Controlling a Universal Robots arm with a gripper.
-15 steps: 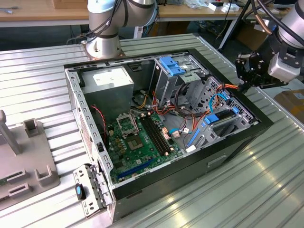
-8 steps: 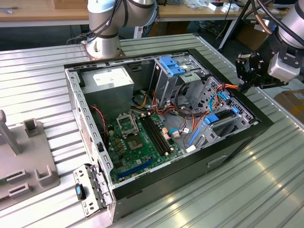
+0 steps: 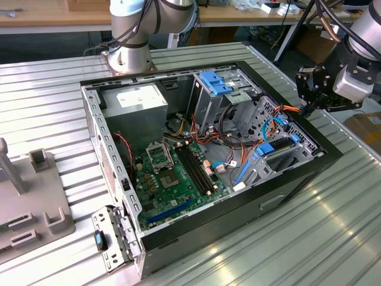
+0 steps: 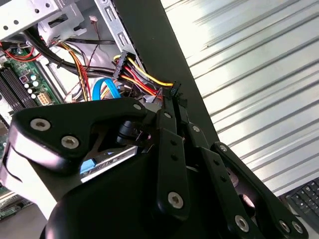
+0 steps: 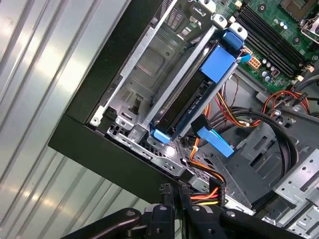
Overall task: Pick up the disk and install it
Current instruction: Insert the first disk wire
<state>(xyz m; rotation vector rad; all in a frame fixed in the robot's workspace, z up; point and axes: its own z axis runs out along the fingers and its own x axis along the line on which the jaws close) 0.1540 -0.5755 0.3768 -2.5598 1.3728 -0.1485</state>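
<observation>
Ribbed metal bench (image 3: 333,238), open PC case (image 3: 238,214); disk (image 5: 192,102) sits in the drive cage (image 5: 149,64) at the corner; gripper (image 5: 174,191) hovers over the case rim there, fingers (image 5: 165,199) closed on the power plug (image 5: 219,191), no disk held; my read: seating needs a square push along the rails, wires clear.

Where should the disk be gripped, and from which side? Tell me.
Likely the blue carrier frame, pinched across the disk's two broad faces, coming straight down through the case's open side. The disk stands in the corner cage, narrow edge up, with cage walls around it and cables close by.
</observation>
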